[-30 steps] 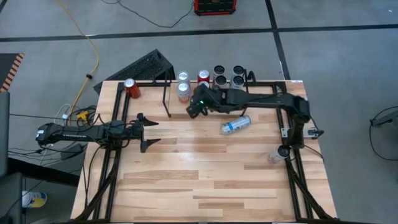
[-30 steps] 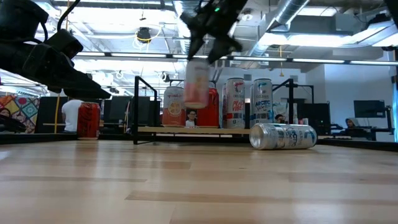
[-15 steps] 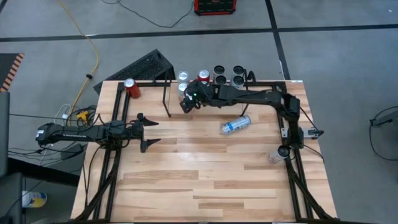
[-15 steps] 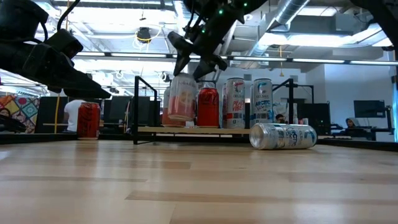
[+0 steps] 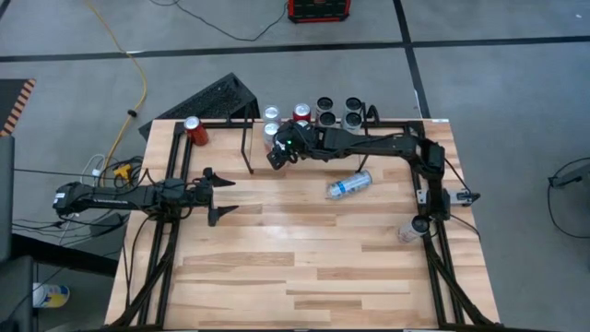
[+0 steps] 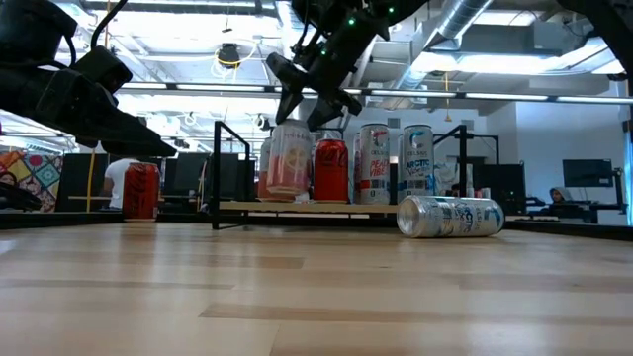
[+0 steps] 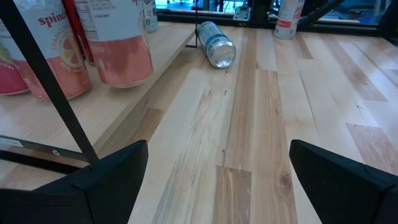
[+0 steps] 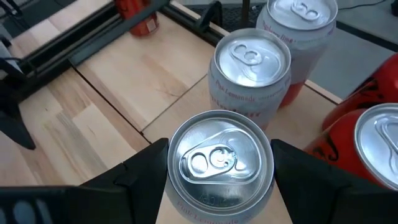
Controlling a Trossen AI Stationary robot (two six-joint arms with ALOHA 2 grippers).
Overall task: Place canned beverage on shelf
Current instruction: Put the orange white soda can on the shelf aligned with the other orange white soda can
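Observation:
My right gripper (image 6: 303, 111) is shut on a pink-and-white can (image 6: 289, 158) at the left end of the shelf (image 6: 242, 207), a low black-rod rack with a light wood board at the table's far edge. The can stands upright beside a red can (image 6: 330, 170). Its base is at the board or just above it; I cannot tell which. Another pink can (image 8: 252, 62) stands right behind it. My left gripper (image 5: 218, 195) waits open near the table's left edge. My right gripper pinches the can just under its top rim (image 8: 219, 186), one finger (image 8: 146, 171) on each side of the round wall. The fingers slant down onto it from the table's near right. The can stays upright below them, its lid (image 8: 217, 158) showing between the fingers.
A silver-blue can (image 5: 349, 184) lies on its side right of centre. A red can (image 5: 194, 129) stands at the far left corner and another can (image 5: 411, 229) at the right edge. Several more cans (image 6: 396, 163) fill the shelf's right part. The near half is bare wood.
My right gripper has carried the can down and toward the table's far left, from above the shelf to its left end beside the red can. The can was slightly tilted half a second ago and now stands upright.

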